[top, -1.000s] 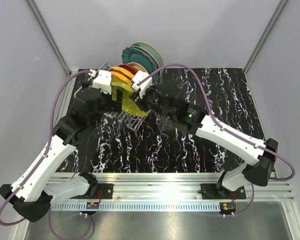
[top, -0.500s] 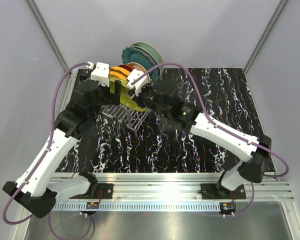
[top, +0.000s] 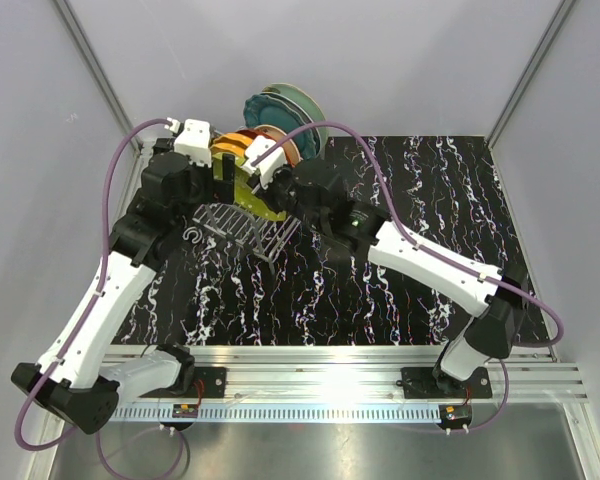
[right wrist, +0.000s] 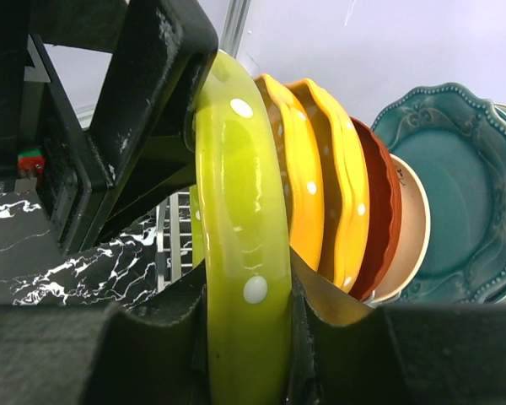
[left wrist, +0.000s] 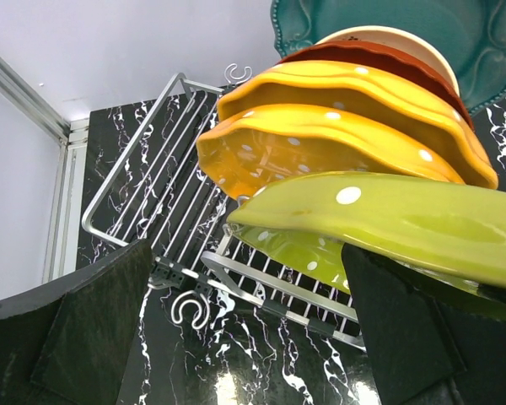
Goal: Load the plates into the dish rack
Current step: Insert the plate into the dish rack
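Over the last second both arms swung back-left, bringing the lime plate (right wrist: 240,278) close beside the orange plates (right wrist: 320,186) at the rack (left wrist: 135,211). Right jaws pinch its rim, with the plate on edge. Left jaws are spread wide astride its edge; contact unclear. Bare rack bars lie nearer the arms. Seating in a slot cannot be told.

Rectangular black tabletop (top: 430,230) with white marble-style veining, aluminium rail (top: 330,365) along near edge, silver metal wire dish rack (top: 238,224) standing directly on it toward far left corner.
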You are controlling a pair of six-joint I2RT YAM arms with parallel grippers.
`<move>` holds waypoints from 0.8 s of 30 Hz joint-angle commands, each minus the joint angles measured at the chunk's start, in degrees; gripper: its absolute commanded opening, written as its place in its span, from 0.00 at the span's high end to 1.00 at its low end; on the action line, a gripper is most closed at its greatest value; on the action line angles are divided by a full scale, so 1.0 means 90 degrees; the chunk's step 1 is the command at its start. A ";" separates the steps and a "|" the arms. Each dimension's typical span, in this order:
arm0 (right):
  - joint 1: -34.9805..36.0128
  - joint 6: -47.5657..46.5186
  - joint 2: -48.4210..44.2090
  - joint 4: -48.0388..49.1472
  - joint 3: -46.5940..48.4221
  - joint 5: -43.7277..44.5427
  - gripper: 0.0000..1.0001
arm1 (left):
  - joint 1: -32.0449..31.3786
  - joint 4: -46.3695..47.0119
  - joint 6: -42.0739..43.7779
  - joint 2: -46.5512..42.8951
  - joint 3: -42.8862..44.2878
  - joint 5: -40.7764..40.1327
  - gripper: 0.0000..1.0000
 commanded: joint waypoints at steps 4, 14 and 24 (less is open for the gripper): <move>0.0220 0.0143 0.0097 0.0905 0.0787 -0.0330 1.00 | 0.0137 0.0706 -0.0030 0.0063 0.0114 0.0338 0.01; 0.0220 0.0426 0.0527 0.0729 0.1129 -0.0320 1.00 | 0.0333 0.0902 -0.0030 -0.0064 -0.0227 0.0357 0.01; 0.0211 0.0602 0.0898 0.0553 0.1500 -0.0291 1.00 | 0.0421 0.1253 0.0018 -0.0347 -0.0696 0.0143 0.01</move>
